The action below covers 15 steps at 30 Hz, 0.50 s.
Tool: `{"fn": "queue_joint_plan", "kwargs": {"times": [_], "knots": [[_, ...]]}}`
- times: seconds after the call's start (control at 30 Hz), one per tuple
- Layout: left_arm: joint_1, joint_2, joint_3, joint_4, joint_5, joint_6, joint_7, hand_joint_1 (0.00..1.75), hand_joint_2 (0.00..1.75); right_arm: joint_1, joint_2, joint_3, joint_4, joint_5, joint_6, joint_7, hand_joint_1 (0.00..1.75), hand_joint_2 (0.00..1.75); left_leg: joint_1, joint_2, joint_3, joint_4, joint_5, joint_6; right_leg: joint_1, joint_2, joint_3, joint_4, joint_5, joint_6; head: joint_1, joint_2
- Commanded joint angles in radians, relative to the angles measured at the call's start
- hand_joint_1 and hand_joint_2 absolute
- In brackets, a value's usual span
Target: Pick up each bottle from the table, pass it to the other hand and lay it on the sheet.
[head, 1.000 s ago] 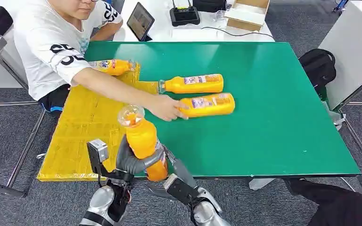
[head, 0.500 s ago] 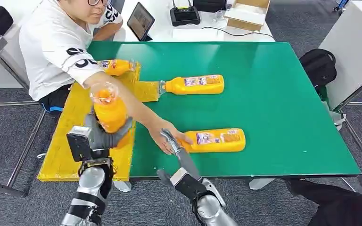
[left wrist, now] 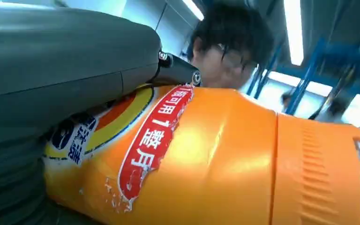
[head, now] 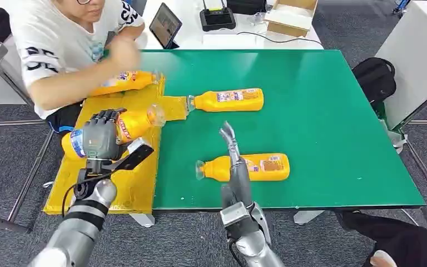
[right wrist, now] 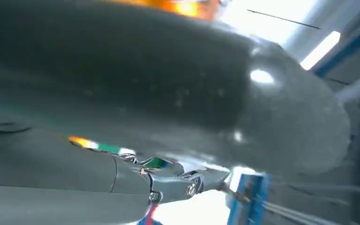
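At the near edge of the green table top (head: 322, 111), the robot's right hand (head: 232, 149) is raised with its fingers stretched out straight and nothing held in them. It stands in front of an orange plastic drink bottle with a printed label (head: 256, 167), which lies on its side on the green surface, cap to the left.

To the left, the left hand (head: 101, 133) is wrapped around a second orange bottle with a red and blue label (head: 127, 124). This bottle is held on its side over the yellow sheet (head: 111, 183), cap toward the right; it does not touch the sheet yet. In the left wrist view the grey thumb (left wrist: 65, 51) is seen pressed on the label.

Some risk can be judged here. If the held bottle is released while not yet resting flat, it may roll off the sheet onto the green surface, because a round bottle on its side rolls easily.

Farther away, a third orange bottle (head: 228, 100) lies on the green top with its cap just at the sheet's edge, and a fourth orange bottle (head: 123, 82) lies at the far end of the sheet, beside a seated person's arm (head: 72, 89); an arm so near may be touched by the robot's hand.

The table is a flat green board. Behind it a white desk (head: 228, 38) carries a tablet (head: 165, 24) and a cardboard box (head: 292, 14). The floor is grey carpet (head: 11, 167).
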Motion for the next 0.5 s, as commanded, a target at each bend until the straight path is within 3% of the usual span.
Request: {"fn": "queue_joint_plan", "kwargs": {"times": [0.03,0.3,0.5], "knots": [[-0.213,0.097,-0.034,0.454,-0.112,-0.071,0.099,1.75,1.75,-0.024,-0.025,0.074,-0.073,0.035,-0.070,-0.023,0.00,0.00,0.000,0.001,0.004,0.000,-0.001,0.001,0.001,-0.001,0.003,0.000,-0.001,-0.002,0.000,0.000],[-0.245,0.102,-0.049,0.520,-0.120,-0.293,0.128,1.75,1.75,-0.040,-0.029,0.115,-0.036,0.043,-0.067,0.002,0.00,0.00,0.001,0.001,0.002,0.000,-0.001,0.001,0.001,0.000,0.003,0.000,-0.001,-0.002,0.000,0.000],[-0.248,0.102,-0.057,0.526,-0.127,-0.343,0.135,1.75,1.75,-0.041,-0.028,0.117,-0.025,0.040,-0.061,0.006,0.00,0.00,0.001,0.001,0.001,0.000,0.000,0.001,0.001,0.000,0.001,-0.001,0.000,-0.002,0.000,0.000]]}}
